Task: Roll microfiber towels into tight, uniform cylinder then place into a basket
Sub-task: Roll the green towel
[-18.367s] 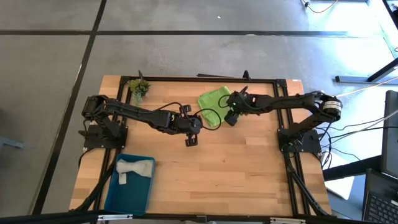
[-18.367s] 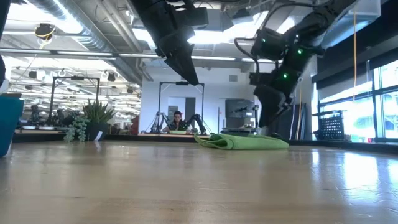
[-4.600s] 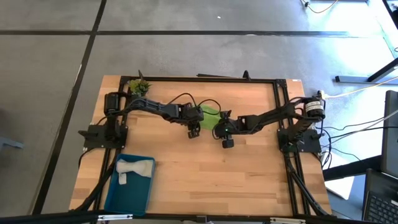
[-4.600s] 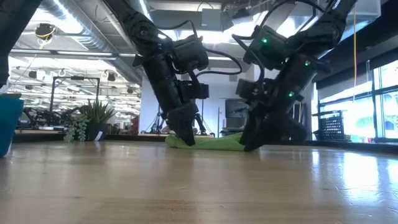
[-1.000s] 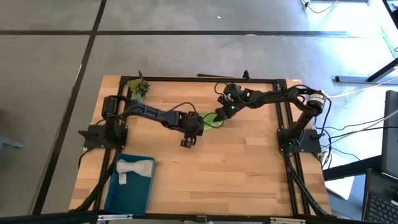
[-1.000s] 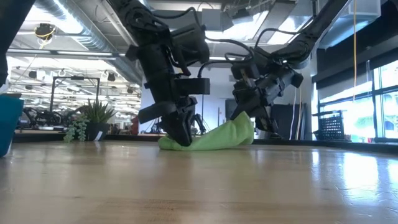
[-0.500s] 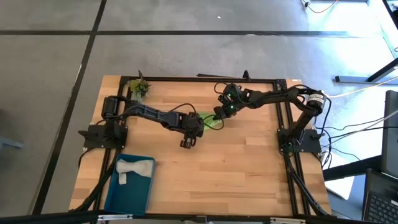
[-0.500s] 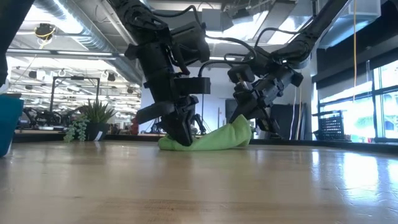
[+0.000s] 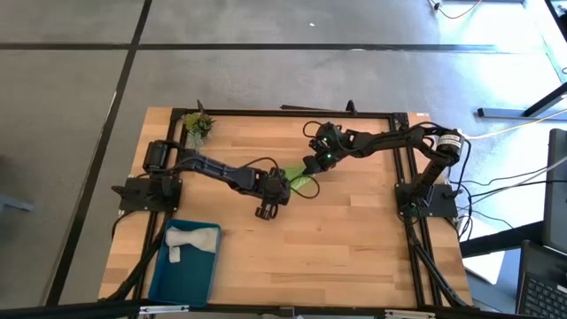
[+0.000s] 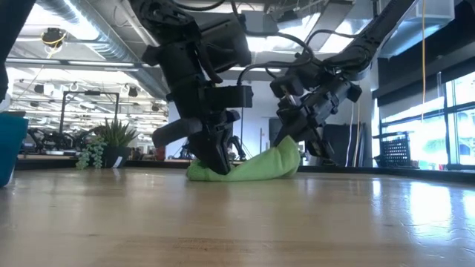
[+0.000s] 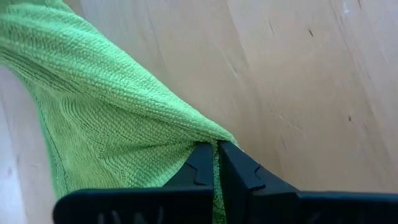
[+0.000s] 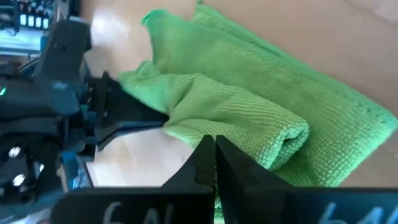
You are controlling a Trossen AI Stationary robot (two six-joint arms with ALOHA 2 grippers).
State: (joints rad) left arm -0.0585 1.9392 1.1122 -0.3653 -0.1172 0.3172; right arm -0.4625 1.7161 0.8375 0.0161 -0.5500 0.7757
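Observation:
The lime green microfiber towel (image 9: 302, 180) lies bunched and partly folded over near the table's middle, its underside on the wood (image 10: 245, 172). My left gripper (image 10: 217, 167) points down at the towel's left end, shut on it. My right gripper (image 10: 291, 142) is shut on the towel's other end, which stands raised. The grey towel (image 9: 190, 239) lies rolled in the teal basket (image 9: 168, 282) at the near left corner. My left gripper pinches the green towel's edge at a corner (image 11: 210, 138) between its two fingers, coming from above and pointing down. That end stays low on the table, and the cloth runs away from the fingers drawn into a ridge. My right gripper pinches a thick folded-over part of the towel (image 12: 231, 144) between its shut fingers, slanting down from the far right. That end (image 10: 288, 154) is lifted off the table while the rest of the cloth sags to the wood.
A small plant sprig (image 9: 198, 125) stands at the far left corner. The basket's wall (image 10: 9, 148) shows at the left of the low view. Bare wood stretches along the near and right parts of the table (image 9: 354, 248).
My left gripper has edged toward the table's near edge, and the towel's low end has slid a little with it. My right gripper has closed on the other end and raised it.

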